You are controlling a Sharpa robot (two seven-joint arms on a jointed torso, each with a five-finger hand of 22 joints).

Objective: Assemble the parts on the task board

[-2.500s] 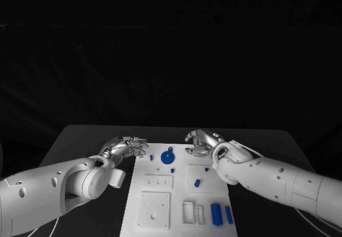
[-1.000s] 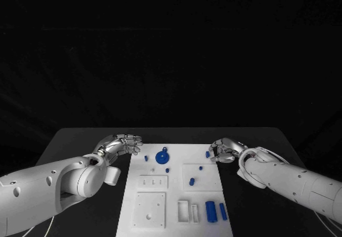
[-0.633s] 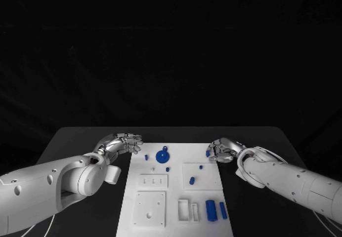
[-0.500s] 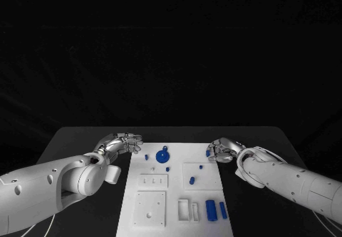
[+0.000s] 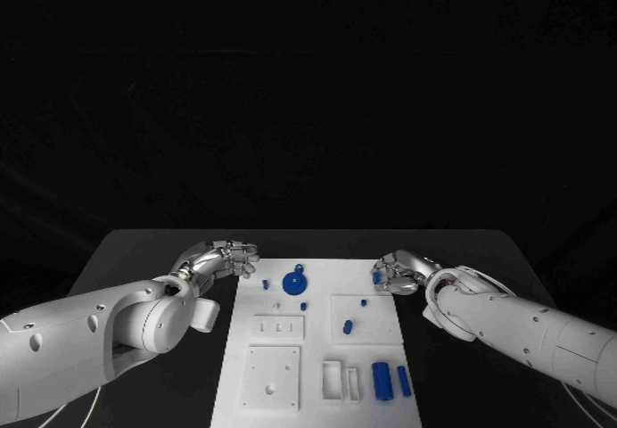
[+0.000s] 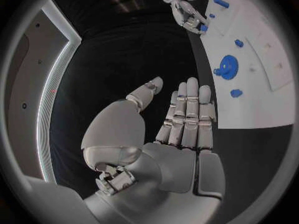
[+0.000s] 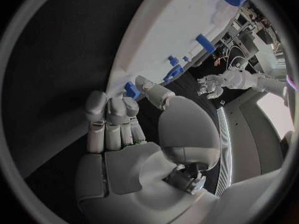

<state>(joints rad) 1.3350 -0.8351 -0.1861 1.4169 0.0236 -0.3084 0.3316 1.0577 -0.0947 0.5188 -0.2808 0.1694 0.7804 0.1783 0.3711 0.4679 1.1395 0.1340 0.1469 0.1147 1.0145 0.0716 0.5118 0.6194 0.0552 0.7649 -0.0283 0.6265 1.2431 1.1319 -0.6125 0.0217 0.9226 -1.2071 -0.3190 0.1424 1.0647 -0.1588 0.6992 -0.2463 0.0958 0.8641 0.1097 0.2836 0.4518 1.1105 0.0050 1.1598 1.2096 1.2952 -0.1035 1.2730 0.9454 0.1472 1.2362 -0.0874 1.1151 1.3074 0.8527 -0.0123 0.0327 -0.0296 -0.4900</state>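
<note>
Blue peg (image 5: 377, 277) at board's (image 5: 322, 357) 1 o'clock edge, between right hand's fingers, not yet pinched. Left hand (image 5: 216, 259) empty, fingers straight and together, at board's 11 o'clock. Risk: peg slipping if pinch is shallow, dropping off board edge.

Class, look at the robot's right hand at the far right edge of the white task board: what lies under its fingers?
Under the right hand a small blue part sits at the edge of the white task board, touching its fingertips. How it seats in the board is covered.
</note>
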